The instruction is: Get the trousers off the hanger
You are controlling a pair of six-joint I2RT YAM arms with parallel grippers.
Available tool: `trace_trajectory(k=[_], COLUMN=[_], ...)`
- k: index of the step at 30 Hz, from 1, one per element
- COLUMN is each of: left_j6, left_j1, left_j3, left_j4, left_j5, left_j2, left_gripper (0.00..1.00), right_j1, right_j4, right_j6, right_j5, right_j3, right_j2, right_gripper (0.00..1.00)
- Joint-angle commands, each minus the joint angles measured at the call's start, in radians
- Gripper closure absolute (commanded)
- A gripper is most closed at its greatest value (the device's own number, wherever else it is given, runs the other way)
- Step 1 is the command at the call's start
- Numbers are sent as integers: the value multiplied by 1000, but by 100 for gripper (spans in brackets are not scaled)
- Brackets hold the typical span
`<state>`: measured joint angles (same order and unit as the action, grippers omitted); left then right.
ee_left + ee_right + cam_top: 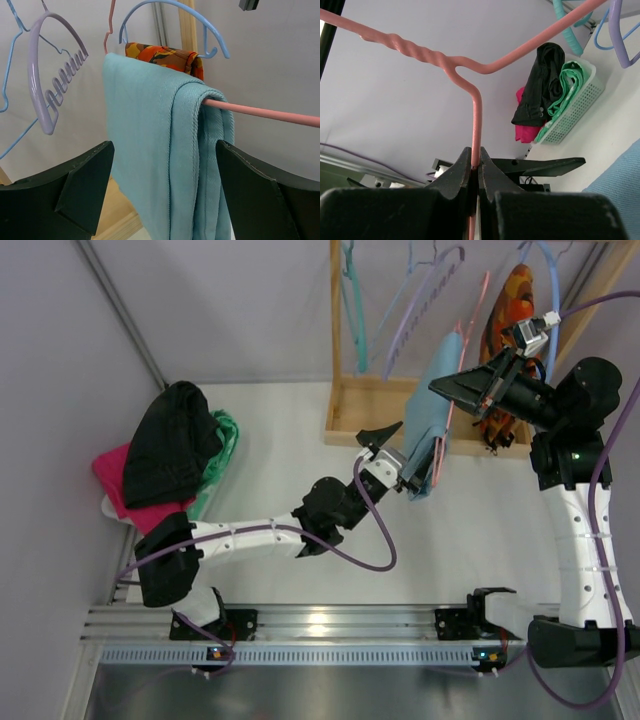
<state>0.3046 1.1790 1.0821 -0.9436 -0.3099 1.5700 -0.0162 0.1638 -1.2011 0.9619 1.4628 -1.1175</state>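
Observation:
Light blue trousers [170, 150] hang folded over the bar of a pink wire hanger [270, 114]. In the top view the trousers [432, 410] hang beside the wooden rack. My left gripper [162, 185] is open, its fingers [75, 185] on either side of the hanging trousers, not touching them; it shows in the top view [405, 455]. My right gripper [475, 167] is shut on the pink hanger [476, 120], gripping its wire just below the twisted neck; it shows in the top view [470, 390].
A wooden rack [345, 390] holds lilac [420, 300], teal and blue hangers and an orange patterned garment [505, 310]. A white basket [575, 107] with black, green and pink clothes [170, 450] stands at the left.

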Motion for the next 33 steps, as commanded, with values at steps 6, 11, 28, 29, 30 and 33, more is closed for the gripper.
trace_trajectory(k=[6, 11, 28, 29, 30, 33], left_j6=[13, 63, 108, 110, 108, 105], left_j1=[-19, -25, -45, -45, -45, -45], left_j3=[105, 125, 160, 165, 167, 167], left_j4=[-113, -155, -265, -271, -273, -281], left_j5=[-90, -84, -37, -38, -37, -17], left_j2=[73, 104, 200, 208, 217, 232], left_gripper=[20, 25, 23, 22, 21, 17], right_j1=[7, 5, 7, 7, 7, 7], right_j4=[-176, -182, -168, -167, -167, -167], right_j6=[38, 29, 18, 17, 15, 12], right_j5=[1, 6, 11, 8, 8, 5], right_j3=[76, 65, 94, 90, 85, 70], right_j2=[51, 54, 42, 44, 45, 45], right_gripper=[100, 100, 100, 100, 100, 100])
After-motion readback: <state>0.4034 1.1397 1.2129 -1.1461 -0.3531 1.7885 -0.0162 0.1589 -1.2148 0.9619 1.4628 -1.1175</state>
